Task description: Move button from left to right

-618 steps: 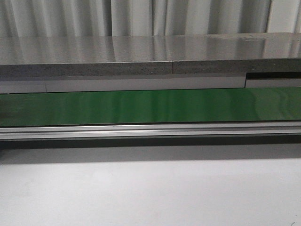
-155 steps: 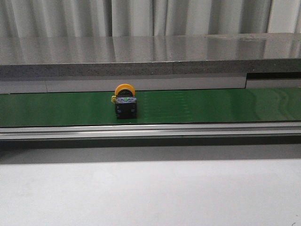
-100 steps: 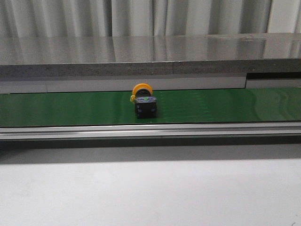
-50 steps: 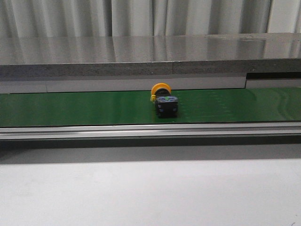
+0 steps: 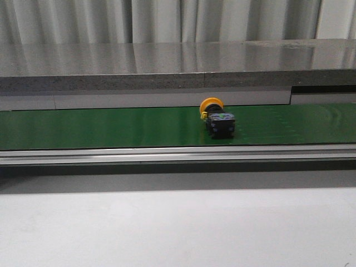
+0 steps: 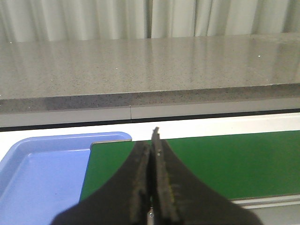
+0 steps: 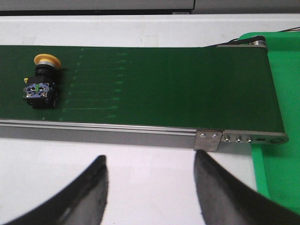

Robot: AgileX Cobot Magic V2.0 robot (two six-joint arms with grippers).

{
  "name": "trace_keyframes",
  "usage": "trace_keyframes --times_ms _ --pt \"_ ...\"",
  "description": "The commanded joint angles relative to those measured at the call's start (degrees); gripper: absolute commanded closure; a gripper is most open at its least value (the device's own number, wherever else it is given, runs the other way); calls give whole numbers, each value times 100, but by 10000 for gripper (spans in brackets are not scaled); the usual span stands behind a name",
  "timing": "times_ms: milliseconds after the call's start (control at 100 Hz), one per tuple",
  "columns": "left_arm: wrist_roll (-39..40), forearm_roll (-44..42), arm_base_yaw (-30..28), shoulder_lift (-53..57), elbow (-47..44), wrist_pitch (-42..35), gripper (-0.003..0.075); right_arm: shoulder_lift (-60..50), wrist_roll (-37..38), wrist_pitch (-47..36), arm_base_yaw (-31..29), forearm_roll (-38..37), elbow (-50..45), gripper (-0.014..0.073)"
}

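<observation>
The button [image 5: 218, 118], yellow-orange cap and black blocky body with a greenish-white mark, lies on the green conveyor belt [image 5: 83, 128], right of the middle in the front view. It also shows in the right wrist view [image 7: 41, 83], on the belt [image 7: 178, 89] beyond my fingers. My right gripper [image 7: 150, 161] is open and empty over the white table, short of the belt's near rail. My left gripper [image 6: 151, 140] is shut and empty, over the belt's left end [image 6: 234, 159]. Neither gripper shows in the front view.
A blue tray [image 6: 42, 168] lies beside the belt's left end. A green tray [image 7: 279, 159] sits past the belt's right end. An aluminium rail [image 5: 178, 154] runs along the belt's near side. A grey counter [image 5: 178, 64] stands behind the belt.
The belt was bare at first. The button came into view and has travelled steadily rightward along the belt, from left of centre to right of centre.
</observation>
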State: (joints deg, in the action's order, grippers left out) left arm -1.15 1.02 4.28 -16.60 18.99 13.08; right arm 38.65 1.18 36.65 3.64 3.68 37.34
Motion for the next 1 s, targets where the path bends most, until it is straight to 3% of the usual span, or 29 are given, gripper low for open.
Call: trace_keyframes --times_ms 0,400,790,990 --pt "15 7 61 -30 161 -469 740 1 -8 -426 20 34 211 50" --pt "15 7 61 -30 161 -469 740 383 -8 -566 20 292 407 50" --pt "15 7 61 -30 161 -469 740 2378 -13 -472 34 347 1458 50" --pt "15 7 61 -30 161 -469 740 3276 -238 -442 363 347 1983 50"
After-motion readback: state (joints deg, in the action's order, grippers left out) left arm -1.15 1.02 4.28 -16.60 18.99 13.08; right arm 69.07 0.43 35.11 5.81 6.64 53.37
